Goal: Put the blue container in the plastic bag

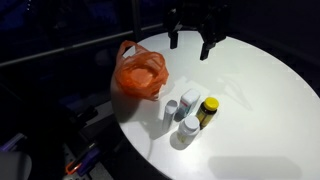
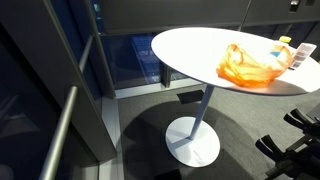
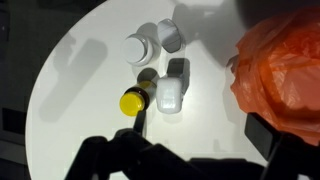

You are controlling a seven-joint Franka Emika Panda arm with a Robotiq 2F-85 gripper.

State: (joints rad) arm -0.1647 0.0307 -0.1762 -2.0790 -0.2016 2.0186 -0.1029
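A small pale blue container (image 1: 170,108) stands on the round white table (image 1: 250,110) in a cluster of bottles; in the wrist view (image 3: 170,38) it sits at the top centre. The orange plastic bag (image 1: 140,72) lies crumpled just beside the cluster, and also shows in the wrist view (image 3: 285,70) and in an exterior view (image 2: 250,65). My gripper (image 1: 190,42) hangs above the table's far side, well apart from the container. It is open and empty, and its dark fingers frame the bottom of the wrist view (image 3: 190,150).
Next to the blue container stand a white container (image 3: 172,92), a dark bottle with a yellow lid (image 3: 133,101) and a white-capped bottle (image 3: 137,47). The table stands on a single pedestal (image 2: 195,135). Dark railings and windows surround it.
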